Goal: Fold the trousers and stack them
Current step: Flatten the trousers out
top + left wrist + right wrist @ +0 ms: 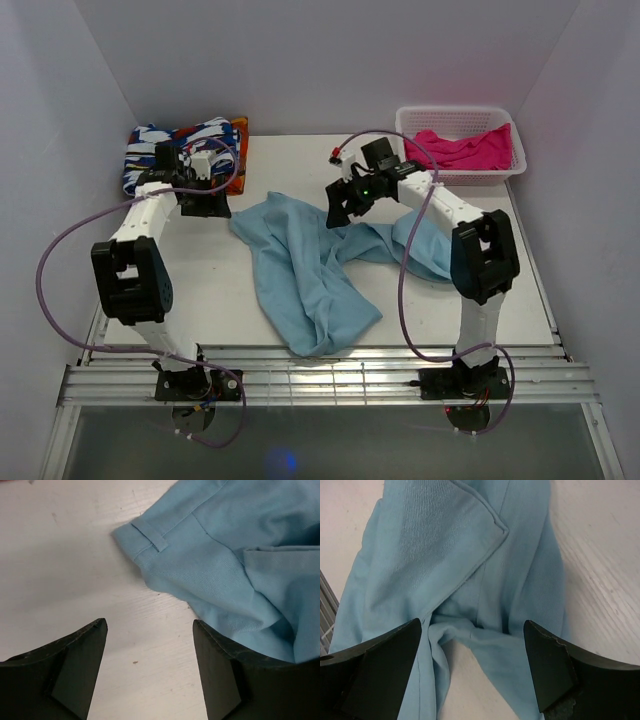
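Observation:
The light-blue trousers (pixel 310 262) lie crumpled in the middle of the table, one leg reaching the front edge, the other running right under my right arm. My left gripper (pixel 205 200) is open and empty over bare table, just left of the waistband corner with its belt loop (pixel 150 542). My right gripper (pixel 340 208) is open above the trousers' crotch, where the two legs part (pixel 470 625). Neither gripper holds cloth.
A folded blue-white-orange patterned cloth (pixel 185 150) lies at the back left, right behind my left gripper. A white basket (pixel 510 165) with a bright pink garment (pixel 465 150) stands at the back right. Slatted rails (pixel 330 375) run along the near edge.

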Robot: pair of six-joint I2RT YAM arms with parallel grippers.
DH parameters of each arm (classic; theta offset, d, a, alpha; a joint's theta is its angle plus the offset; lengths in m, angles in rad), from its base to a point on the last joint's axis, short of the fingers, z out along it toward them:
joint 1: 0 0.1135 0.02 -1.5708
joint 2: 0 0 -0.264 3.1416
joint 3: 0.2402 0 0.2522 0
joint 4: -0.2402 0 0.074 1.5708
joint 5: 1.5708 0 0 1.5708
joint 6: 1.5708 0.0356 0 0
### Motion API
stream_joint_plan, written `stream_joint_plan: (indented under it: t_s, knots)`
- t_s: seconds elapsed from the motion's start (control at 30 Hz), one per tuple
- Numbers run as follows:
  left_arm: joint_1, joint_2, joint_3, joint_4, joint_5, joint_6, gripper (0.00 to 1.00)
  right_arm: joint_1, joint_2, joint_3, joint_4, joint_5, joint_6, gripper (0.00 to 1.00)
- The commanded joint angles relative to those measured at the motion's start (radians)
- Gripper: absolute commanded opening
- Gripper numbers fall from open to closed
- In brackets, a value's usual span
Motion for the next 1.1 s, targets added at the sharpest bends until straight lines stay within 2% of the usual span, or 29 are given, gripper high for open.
stream_joint_plan:
  t_s: [0.0, 0.03, 0.07, 0.17, 0.3, 0.43, 0.5, 0.53, 0.57, 0.6, 0.63, 0.67, 0.7, 0.73, 0.77, 0.8, 0.9, 0.93, 1.0, 1.07]
  knots:
    - [-0.007, 0.042, 0.04, -0.012, 0.047, -0.104, 0.81, 0.065, 0.047, 0.031, 0.182, 0.074, 0.12, 0.89]
    - [-0.007, 0.06, 0.043, 0.002, 0.064, -0.118, 0.82, 0.078, 0.062, 0.037, 0.193, 0.08, 0.131, 0.89]
    - [-0.007, 0.08, 0.051, 0.017, 0.078, -0.131, 0.89, 0.097, 0.094, 0.056, 0.208, 0.085, 0.152, 0.91]
    - [-0.007, 0.155, 0.052, 0.063, 0.079, -0.212, 0.9, 0.117, 0.153, 0.073, 0.242, 0.042, 0.198, 0.94]
    - [-0.007, 0.247, 0.068, 0.117, 0.055, -0.313, 0.91, 0.128, 0.196, 0.048, 0.375, -0.035, 0.305, 0.98]
    - [-0.007, 0.35, 0.079, 0.144, 0.059, -0.367, 0.89, 0.154, 0.295, 0.123, 0.331, 0.005, 0.289, 0.97]
    - [-0.006, 0.372, 0.077, 0.158, 0.102, -0.373, 0.84, 0.155, 0.316, 0.136, 0.319, 0.001, 0.284, 0.87]
    - [-0.007, 0.379, 0.075, 0.163, 0.117, -0.378, 0.79, 0.155, 0.32, 0.128, 0.322, -0.001, 0.28, 0.76]
    - [-0.007, 0.395, 0.079, 0.166, 0.137, -0.381, 0.73, 0.155, 0.317, 0.122, 0.317, 0.011, 0.263, 0.57]
    - [-0.007, 0.396, 0.08, 0.166, 0.156, -0.381, 0.59, 0.152, 0.303, 0.113, 0.316, 0.021, 0.251, 0.48]
    - [-0.007, 0.393, 0.08, 0.17, 0.151, -0.379, 0.5, 0.148, 0.285, 0.073, 0.32, 0.028, 0.234, 0.37]
    - [-0.004, 0.368, 0.066, 0.187, 0.136, -0.381, 0.42, 0.129, 0.238, 0.05, 0.33, 0.039, 0.212, 0.11]
    - [0.01, 0.349, 0.056, 0.195, 0.121, -0.378, 0.21, 0.116, 0.21, 0.032, 0.33, 0.041, 0.206, 0.08]
    - [0.025, 0.326, 0.042, 0.203, 0.119, -0.378, 0.06, 0.094, 0.182, 0.012, 0.327, 0.038, 0.198, 0.08]
    - [0.04, 0.3, 0.01, 0.21, 0.118, -0.376, 0.0, 0.042, 0.112, -0.039, 0.324, 0.018, 0.183, 0.08]
    - [0.074, 0.244, -0.007, 0.207, 0.116, -0.372, 0.0, 0.01, 0.074, -0.068, 0.32, 0.011, 0.183, 0.08]
    - [0.174, 0.09, -0.139, 0.189, 0.089, -0.289, 0.0, -0.205, -0.101, -0.16, 0.229, -0.024, 0.044, 0.08]
    - [0.244, 0.011, -0.191, 0.172, 0.075, -0.258, 0.0, -0.301, -0.15, -0.163, 0.134, -0.057, -0.016, 0.08]
    - [0.339, -0.08, -0.291, 0.16, 0.061, -0.214, 0.0, -0.398, -0.201, -0.137, -0.021, -0.077, -0.111, 0.08]
    - [0.387, -0.146, -0.401, 0.143, 0.006, -0.143, 0.0, -0.495, -0.27, -0.134, -0.156, -0.041, -0.234, 0.08]
